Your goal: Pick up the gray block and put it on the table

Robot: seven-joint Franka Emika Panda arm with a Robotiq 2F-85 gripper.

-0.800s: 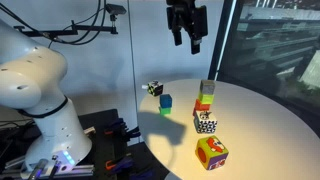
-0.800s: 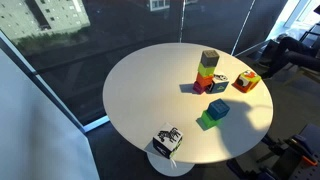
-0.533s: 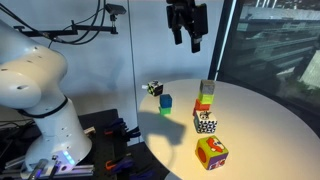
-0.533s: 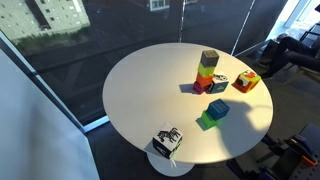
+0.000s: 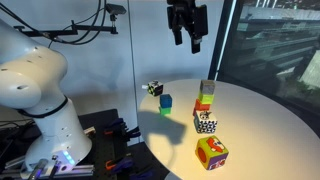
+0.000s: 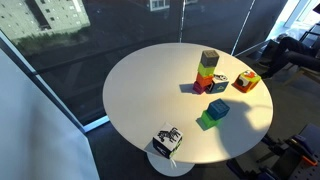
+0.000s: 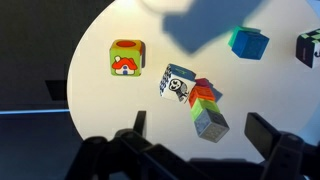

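The jaws are released and spread wide, with nothing between them. In the wrist view the two dark fingers [image 7: 268, 135] stand well apart along the lower edge of the picture. The gripper [image 5: 188, 45] hangs high above the table [image 5: 262, 128], pointing down and clear of every block.

The gray block [image 5: 207, 88] sits on top of a small stack that stands on the round, off-white table. Under it is a lime green cube [image 5: 205, 100], and under that an orange-red cube [image 5: 203, 110]. Seen from the wrist, the gray block lies far below, in the gap between the two fingers, and neither finger touches it.

A black-and-white patterned cube [image 5: 205, 124] stands just beside the foot of the stack; whether the two touch I cannot tell. Near that one, closer to the table's rim in an exterior view, sits a colourful cube [image 5: 211, 152]; the wrist view shows a small red-roofed house on its upper face. A blue cube [image 5: 166, 101] stands apart from the stack, on top of a green cube. A second patterned cube [image 5: 153, 88] sits at the very rim of the table, well apart from the stack. The robot's white arm base [image 5: 35, 80] rises beside the table.
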